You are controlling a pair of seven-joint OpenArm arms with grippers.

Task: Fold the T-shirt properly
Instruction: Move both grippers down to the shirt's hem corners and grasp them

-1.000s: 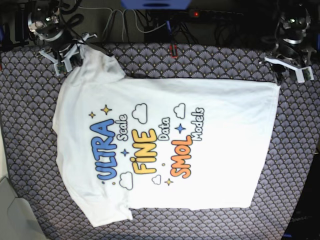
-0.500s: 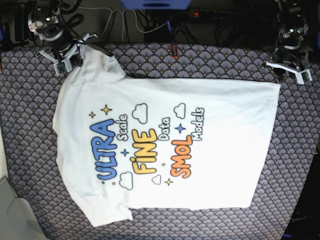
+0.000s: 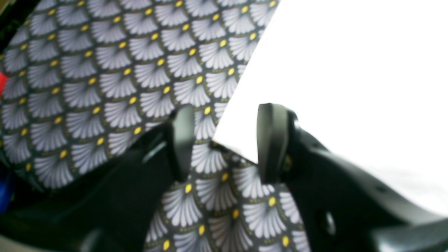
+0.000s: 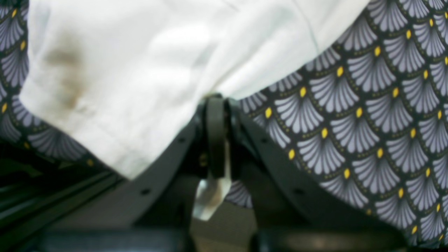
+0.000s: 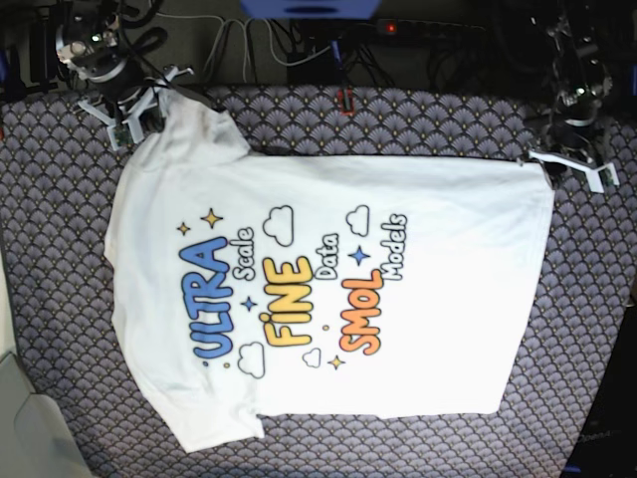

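Meanwhile, over the last second the left gripper (image 5: 572,167) has crept in from beyond the hem corner toward the T-shirt (image 5: 328,289); the shirt lies as it did. Seen from its wrist, its two fingers (image 3: 271,140) stand moderately apart with the shirt's corner tip showing between them over the patterned tablecloth, nearer the far finger. I'd judge it is lining up to pinch that corner, so the fold has not begun.

The right gripper (image 4: 217,140) has not budged: its fingers are pressed together on the edge of the sleeve (image 4: 115,80), white cloth bunched right at the tips, a brownish smudge off to one side of them.

The shirt is spread flat, print up, between the two arms. The writing reads "ULTRA Scale" in blue, "FINE Data" in yellow, "SMOL Models" in orange. No brand label shows.
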